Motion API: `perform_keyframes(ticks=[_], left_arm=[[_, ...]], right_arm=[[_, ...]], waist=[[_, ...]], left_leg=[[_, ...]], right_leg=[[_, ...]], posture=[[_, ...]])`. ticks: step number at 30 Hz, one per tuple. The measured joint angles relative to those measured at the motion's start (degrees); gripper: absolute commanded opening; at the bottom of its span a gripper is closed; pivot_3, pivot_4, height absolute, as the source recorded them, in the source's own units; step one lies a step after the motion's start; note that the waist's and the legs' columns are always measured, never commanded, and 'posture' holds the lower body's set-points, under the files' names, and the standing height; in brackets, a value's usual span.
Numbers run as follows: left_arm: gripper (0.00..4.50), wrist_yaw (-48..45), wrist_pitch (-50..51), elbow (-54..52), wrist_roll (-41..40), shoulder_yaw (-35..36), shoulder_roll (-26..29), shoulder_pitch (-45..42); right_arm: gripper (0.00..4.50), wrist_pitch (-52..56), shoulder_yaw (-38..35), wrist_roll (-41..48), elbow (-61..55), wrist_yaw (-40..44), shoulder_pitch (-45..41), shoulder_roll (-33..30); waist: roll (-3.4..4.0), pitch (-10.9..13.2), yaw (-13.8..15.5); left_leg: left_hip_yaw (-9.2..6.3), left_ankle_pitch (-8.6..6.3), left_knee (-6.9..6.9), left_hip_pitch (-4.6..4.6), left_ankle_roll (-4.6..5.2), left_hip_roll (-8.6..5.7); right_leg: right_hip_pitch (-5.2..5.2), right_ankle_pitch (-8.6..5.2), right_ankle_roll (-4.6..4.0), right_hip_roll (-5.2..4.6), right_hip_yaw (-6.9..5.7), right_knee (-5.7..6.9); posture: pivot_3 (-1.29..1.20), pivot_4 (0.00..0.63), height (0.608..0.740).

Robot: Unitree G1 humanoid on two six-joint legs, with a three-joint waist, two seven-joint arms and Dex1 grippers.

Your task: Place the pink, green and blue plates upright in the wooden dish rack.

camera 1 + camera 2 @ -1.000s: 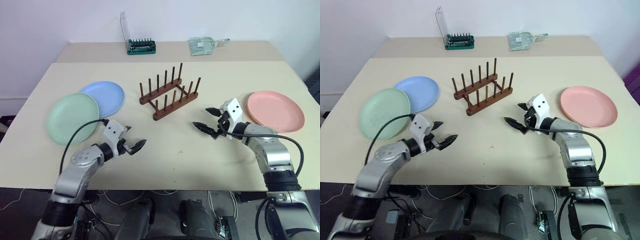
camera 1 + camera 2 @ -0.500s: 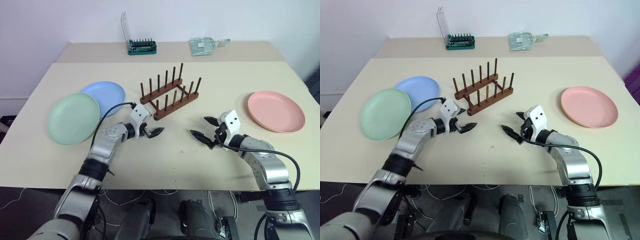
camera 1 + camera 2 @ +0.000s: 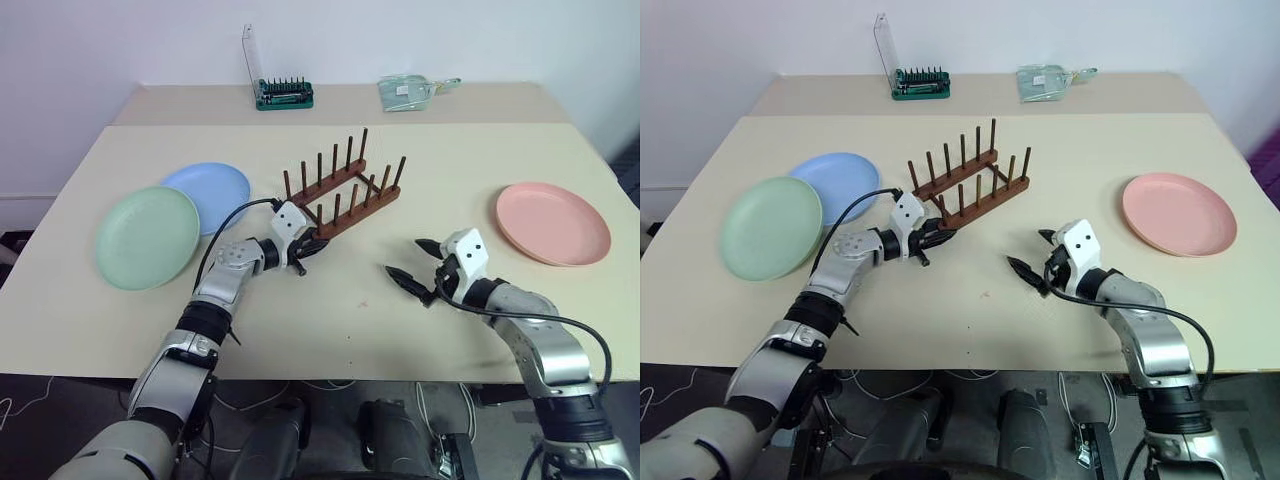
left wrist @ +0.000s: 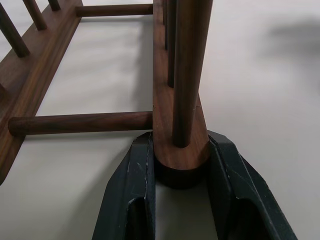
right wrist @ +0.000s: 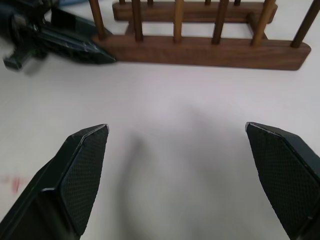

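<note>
A beige desk (image 3: 330, 330) carries a dark brown wooden dish rack (image 3: 345, 195) near its middle, set at a slant, with two base rails and rows of thin upright pegs. No plate stands in the rack.

The left gripper (image 3: 312, 247) reaches to the rack's end nearest the desk's front edge. In the left wrist view its two black fingers (image 4: 131, 192) are clamped on the rounded end of one base rail (image 4: 181, 152), one finger pressed against each side of the wood, just below the last peg.

The right gripper (image 3: 410, 263) hovers over bare desk toward the front edge, between the rack and the pink plate, touching neither. Its fingers (image 5: 80, 170) stand wide apart with nothing between them; the right wrist view looks along them at the long side of the rack.

The green plate (image 3: 147, 236) lies flat near the desk's left edge. The blue plate (image 3: 212, 191) lies flat just behind it, toward the rack, and the green plate's rim overlaps it slightly. The pink plate (image 3: 552, 222) lies flat near the desk's right edge, well apart from the rack.

At the far edge sit a green tool holder (image 3: 283, 94) with a clear upright panel and a clear plastic packet (image 3: 408, 91).
</note>
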Motion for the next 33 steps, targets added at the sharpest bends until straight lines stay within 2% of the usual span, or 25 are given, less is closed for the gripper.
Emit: perform_keyframes(ticks=[6, 11, 23, 25, 30, 33], left_arm=[[0.75, -12.38, 0.54, -3.53, -1.73, -0.84, 2.01, 1.29], [0.75, -17.63, -2.62, -0.80, -0.07, -3.79, 1.95, -1.25], [0.75, -19.65, -13.95, 14.74, 3.30, -4.74, -4.43, -8.43], [1.82, -20.19, -14.59, 15.78, 3.50, -4.75, -5.18, -8.86], [4.17, -19.80, -15.02, 17.29, 4.74, -4.70, -5.31, -10.19], [4.17, -18.49, -13.42, 15.62, 4.87, -4.47, -4.23, -9.64]], right_arm=[[4.50, 3.02, -6.36, 2.32, -4.80, 5.41, 7.62, -10.12], [4.50, 3.28, -9.36, 3.11, -4.81, 6.58, 9.66, -11.89], [4.50, 3.43, -9.65, 3.22, -5.22, 5.43, 9.78, -11.65], [4.50, 3.56, -9.65, 3.29, -5.50, 5.42, 10.18, -11.67], [4.50, 4.71, -9.67, 3.56, -7.38, 5.37, 11.45, -11.69], [4.50, 4.90, -9.67, 3.59, -7.80, 5.22, 11.76, -11.71]], waist=[[-0.02, 0.01, 0.06], [-0.04, 0.02, 0.00], [-0.07, 0.04, 0.12], [-0.07, 0.04, 0.10], [-0.07, 0.04, 0.05], [-0.07, 0.04, -0.19]], left_leg=[[0.01, -0.02, 0.04, -0.02, 0.04, -0.01], [0.05, -0.02, 0.07, -0.02, 0.04, 0.01], [0.09, -0.09, 0.14, -0.03, 0.17, -0.03], [0.08, -0.10, 0.15, -0.03, 0.19, -0.03], [0.08, -0.12, 0.18, -0.03, 0.22, -0.02], [0.08, -0.13, 0.22, -0.03, 0.24, -0.02]], right_leg=[[0.05, -0.01, 0.02, -0.01, -0.01, -0.05], [0.06, 0.00, 0.03, -0.02, -0.01, -0.05], [0.18, 0.04, 0.18, -0.12, -0.05, -0.21], [0.21, 0.05, 0.19, -0.06, -0.05, -0.26], [0.25, 0.07, 0.23, -0.04, -0.05, -0.31], [0.25, 0.09, 0.26, -0.01, -0.03, -0.32]], posture=[[0.00, 0.150, 0.740], [0.00, 0.150, 0.740], [0.00, 0.150, 0.740], [0.00, 0.150, 0.740], [0.00, 0.150, 0.740], [0.00, 0.150, 0.740]])
